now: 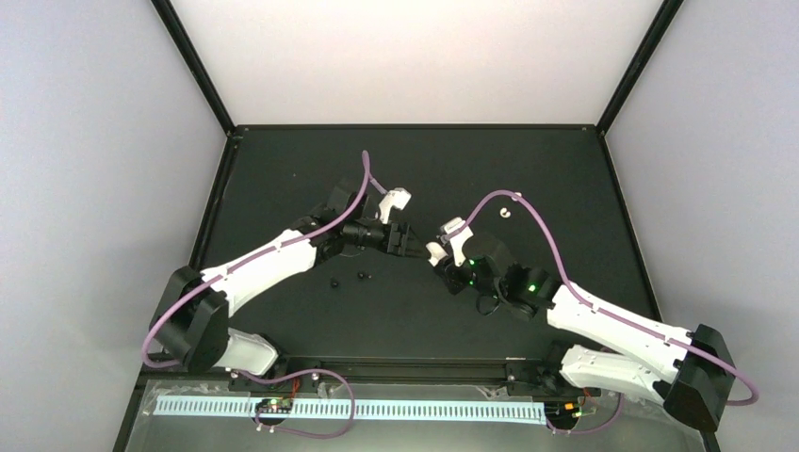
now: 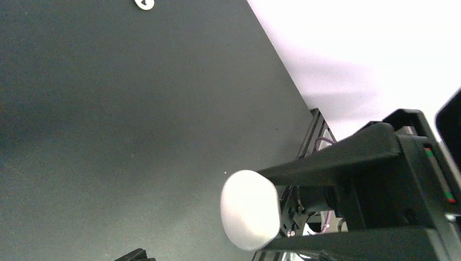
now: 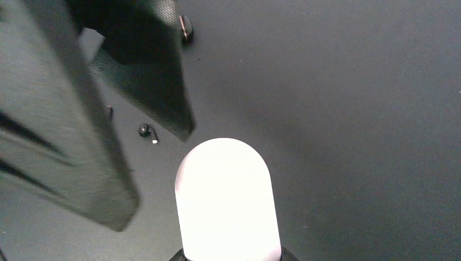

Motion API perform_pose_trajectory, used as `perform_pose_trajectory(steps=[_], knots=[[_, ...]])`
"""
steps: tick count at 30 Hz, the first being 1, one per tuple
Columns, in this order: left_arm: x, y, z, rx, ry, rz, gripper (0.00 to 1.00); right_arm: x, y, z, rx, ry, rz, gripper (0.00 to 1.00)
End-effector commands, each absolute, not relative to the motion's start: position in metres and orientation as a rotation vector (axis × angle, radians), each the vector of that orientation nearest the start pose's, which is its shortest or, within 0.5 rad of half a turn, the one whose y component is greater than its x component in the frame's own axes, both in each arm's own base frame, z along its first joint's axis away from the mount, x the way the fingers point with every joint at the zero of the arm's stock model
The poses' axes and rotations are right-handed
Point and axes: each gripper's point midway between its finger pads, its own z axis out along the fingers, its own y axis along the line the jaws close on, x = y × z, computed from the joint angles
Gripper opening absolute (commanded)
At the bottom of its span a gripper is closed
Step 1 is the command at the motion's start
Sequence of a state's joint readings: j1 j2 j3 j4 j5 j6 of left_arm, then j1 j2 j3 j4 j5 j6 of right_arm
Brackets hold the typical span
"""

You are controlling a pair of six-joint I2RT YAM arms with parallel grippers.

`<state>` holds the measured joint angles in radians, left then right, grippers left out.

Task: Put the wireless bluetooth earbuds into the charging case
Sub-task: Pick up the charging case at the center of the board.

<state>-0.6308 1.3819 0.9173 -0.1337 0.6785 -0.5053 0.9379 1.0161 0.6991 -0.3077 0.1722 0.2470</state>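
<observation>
The right gripper (image 2: 266, 211) is pinched on the charging case (image 3: 228, 201). Its two fingers clamp the white shell by one end, so most of the rounded body juts out beyond the tips, apparently held above the table (image 1: 528, 169) near the middle of the dial. Both wrist views show only smooth white and no dark inner face, so the case looks shut. Holding it out like this probably serves to offer the lid to the other arm. The left gripper (image 1: 407, 243) reaches in from 9 o'clock to meet it. In the right wrist view its fingers stand spread, with an earbud on the table showing between them and nothing in their grasp. They are just beside the case; whether they touch it I cannot tell. The wireless bluetooth earbuds (image 1: 334, 282) lie loose on the table toward 8 o'clock of the case, near each other and apart from both grippers. They will likely wait there until the sockets are exposed. A tiny white speck (image 1: 506, 213) sits toward 2 o'clock. The surface is flat matte black, boxed in by a black frame (image 1: 193, 61). Pale lilac-grey walls (image 1: 85, 141) stand at 9 and 3 o'clock, and a brighter white panel (image 1: 415, 56) at 12. Purple cables (image 1: 528, 212) loop over the arms.
</observation>
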Motion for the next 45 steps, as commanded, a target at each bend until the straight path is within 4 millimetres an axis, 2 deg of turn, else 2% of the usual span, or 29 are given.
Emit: perform_pose_trajectory(steps=[1, 11, 21, 28, 32, 33, 35, 36, 39, 41, 45], knots=[[0.249, -0.331, 0.211, 0.622, 2.267, -1.428, 0.79, 0.211, 0.259, 0.193, -0.691, 2.047, 0.571, 0.26], [0.244, -0.344, 0.208, 0.656, 2.273, -1.476, 0.64, 0.209, 0.261, 0.196, -0.697, 2.032, 0.595, 0.26], [0.234, -0.355, 0.208, 0.690, 2.267, -1.528, 0.43, 0.209, 0.262, 0.196, -0.698, 2.029, 0.595, 0.26], [0.229, -0.358, 0.211, 0.709, 2.250, -1.557, 0.17, 0.208, 0.263, 0.196, -0.702, 2.029, 0.607, 0.27], [0.227, -0.356, 0.222, 0.712, 2.209, -1.569, 0.07, 0.206, 0.263, 0.204, -0.694, 2.012, 0.637, 0.33], [0.227, -0.356, 0.225, 0.714, 2.200, -1.570, 0.06, 0.205, 0.263, 0.206, -0.692, 2.008, 0.643, 0.37], [0.226, -0.355, 0.233, 0.718, 2.171, -1.571, 0.02, 0.203, 0.262, 0.212, -0.681, 2.007, 0.657, 0.52], [0.226, -0.354, 0.237, 0.720, 2.155, -1.566, 0.02, 0.203, 0.260, 0.215, -0.668, 2.009, 0.663, 0.61], [0.228, -0.345, 0.253, 0.722, 2.095, -1.519, 0.01, 0.200, 0.252, 0.240, -0.596, 1.990, 0.703, 0.73], [0.229, -0.334, 0.268, 0.724, 2.027, -1.460, 0.02, 0.193, 0.246, 0.274, -0.547, 1.927, 0.787, 0.78], [0.213, -0.310, 0.319, 0.785, 1.762, -1.380, 0.02, 0.174, 0.228, 0.341, -0.493, 1.776, 0.916, 0.88]])
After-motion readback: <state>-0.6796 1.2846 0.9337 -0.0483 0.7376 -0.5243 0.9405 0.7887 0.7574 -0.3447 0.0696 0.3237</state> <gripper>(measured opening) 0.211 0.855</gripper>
